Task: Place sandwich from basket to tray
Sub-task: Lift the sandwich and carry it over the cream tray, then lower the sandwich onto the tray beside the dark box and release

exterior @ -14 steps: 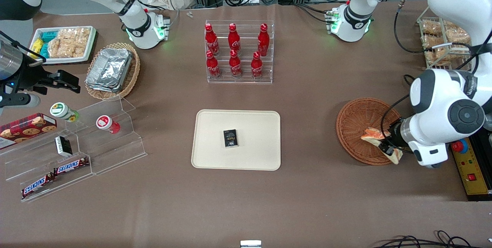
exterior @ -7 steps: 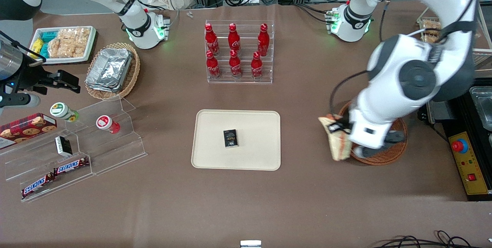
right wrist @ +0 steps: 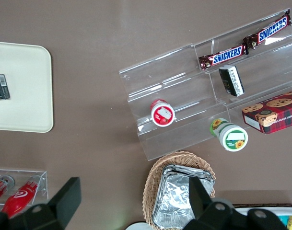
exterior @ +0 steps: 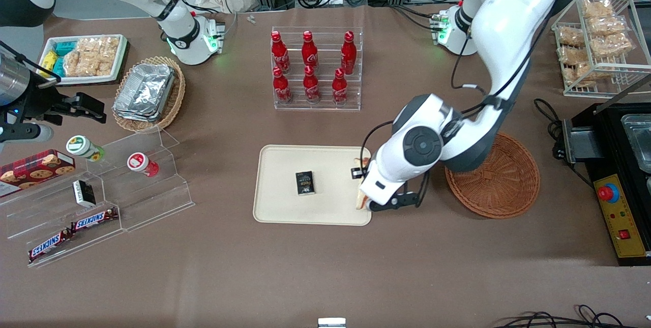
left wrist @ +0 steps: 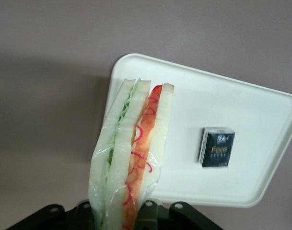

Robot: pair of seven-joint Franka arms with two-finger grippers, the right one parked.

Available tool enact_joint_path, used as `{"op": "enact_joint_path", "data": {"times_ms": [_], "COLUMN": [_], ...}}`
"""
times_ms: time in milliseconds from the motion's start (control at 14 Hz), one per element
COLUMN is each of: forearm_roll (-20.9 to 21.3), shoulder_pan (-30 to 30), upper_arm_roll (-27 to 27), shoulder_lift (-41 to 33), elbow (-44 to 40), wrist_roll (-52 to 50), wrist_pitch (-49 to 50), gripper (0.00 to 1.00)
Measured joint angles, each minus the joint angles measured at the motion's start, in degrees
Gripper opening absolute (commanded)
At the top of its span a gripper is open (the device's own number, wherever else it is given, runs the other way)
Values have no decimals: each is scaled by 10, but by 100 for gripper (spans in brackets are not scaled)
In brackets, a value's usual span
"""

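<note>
Wrapped sandwich [left wrist: 131, 158] upright in pincer [left wrist: 136, 218], above tray [left wrist: 261, 120] edge.

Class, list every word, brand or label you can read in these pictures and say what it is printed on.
"SNICKERS": two bars on the clear stand.
"Face": my reading of the black box on the tray.
Script on the red bottles: too small to read.
Cookie box and jar lids: unreadable.
The gripper, holding the sandwich above the tray's edge, carries no text.

Cream tray [exterior: 285, 206]; reddish-brown woven basket [exterior: 501, 180]; white-bread sandwich [left wrist: 131, 153], red and seemingly green filling.
</note>
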State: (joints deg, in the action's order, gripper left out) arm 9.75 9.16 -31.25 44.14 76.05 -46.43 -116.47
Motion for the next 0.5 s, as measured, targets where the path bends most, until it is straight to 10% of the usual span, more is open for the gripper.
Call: {"op": "enact_joint_path", "data": {"times_ms": [357,500], "forearm_roll": [66,67], "shoulder_pan": [26,29], "upper_arm_roll": [0,0], "shoulder_lift": [75,87], "elbow": [-6,-9], "wrist_roll": [2,2], "wrist_pitch": [-22,-30], "gripper": [0,28]}}
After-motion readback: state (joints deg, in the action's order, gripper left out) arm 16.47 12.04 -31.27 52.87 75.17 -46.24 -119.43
